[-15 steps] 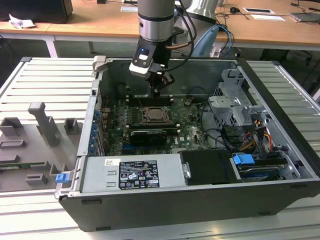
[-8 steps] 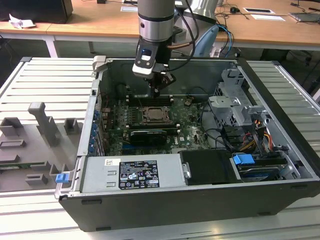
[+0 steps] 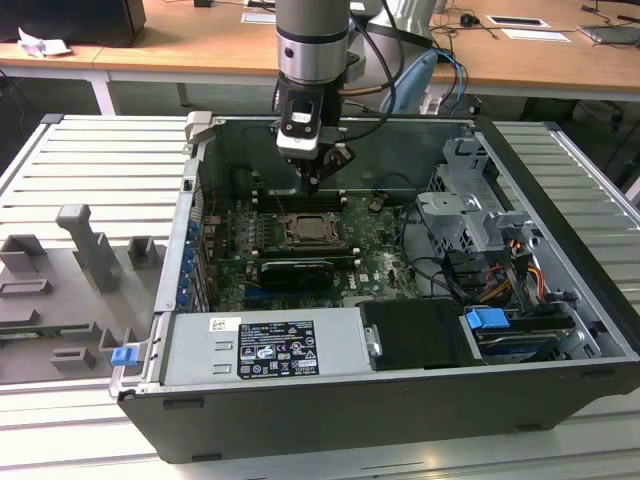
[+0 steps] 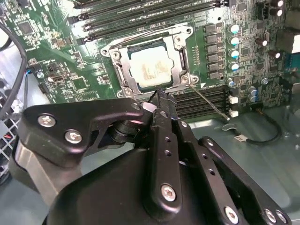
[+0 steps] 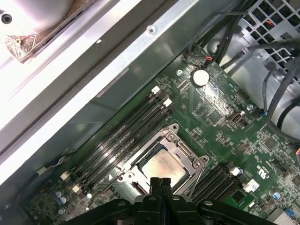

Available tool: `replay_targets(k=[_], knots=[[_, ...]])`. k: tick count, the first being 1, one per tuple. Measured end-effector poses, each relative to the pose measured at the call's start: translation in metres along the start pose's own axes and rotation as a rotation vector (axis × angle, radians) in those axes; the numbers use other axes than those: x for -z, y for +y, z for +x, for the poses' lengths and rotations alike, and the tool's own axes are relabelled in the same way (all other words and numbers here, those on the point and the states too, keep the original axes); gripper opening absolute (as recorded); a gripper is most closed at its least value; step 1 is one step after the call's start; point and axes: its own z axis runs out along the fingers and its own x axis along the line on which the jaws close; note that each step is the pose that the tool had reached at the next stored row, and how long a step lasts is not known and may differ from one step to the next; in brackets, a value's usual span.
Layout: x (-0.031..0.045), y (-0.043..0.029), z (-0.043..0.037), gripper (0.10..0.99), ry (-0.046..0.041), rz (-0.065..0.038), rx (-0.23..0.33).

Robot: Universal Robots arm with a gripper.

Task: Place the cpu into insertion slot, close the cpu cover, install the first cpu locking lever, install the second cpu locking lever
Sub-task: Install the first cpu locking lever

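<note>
Exterior view
Arm (image 3: 312,40): reaching down into the open computer case (image 3: 330,420).
Gripper (image 3: 312,183): hanging just above the insertion slot (image 3: 340,243) on the green board, fingers pressing together and gripping nothing.
Cpu (image 3: 305,228): lying in the slot near the middle of the board.
Grey fixtures (image 3: 90,250): sitting on the slatted table (image 3: 90,150) at the exterior view's left, right beside the case.

Second wrist view
Gripper (image 4: 159,95): pointing at the near edge of the slot with fingertips clamping shut on each other; touching or not, impossible to tell.
Cpu (image 4: 149,68): resting flat inside the slot, pale face showing through the window.
Cpu cover (image 4: 182,58): lying down around the cpu, framing it.
Thin metal rod (image 4: 208,102): running from a corner of the slot out across the black memory slots (image 4: 131,16).

First wrist view
Gripper (image 5: 159,183): closing tip against tip, just beside the slot's edge.
Cpu (image 5: 161,164): sitting in the slot, between two banks of memory slots (image 5: 126,131).
Cpu cover (image 5: 183,151): surrounding the cpu.
Round silver battery (image 5: 200,77): sitting on the board, well apart from the slot.
</note>
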Motion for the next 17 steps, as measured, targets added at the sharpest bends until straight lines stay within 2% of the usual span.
replay_targets(k=[17], knots=[[0.0000,0.0000,0.0000,0.106,0.0062,-0.002,0.126]])
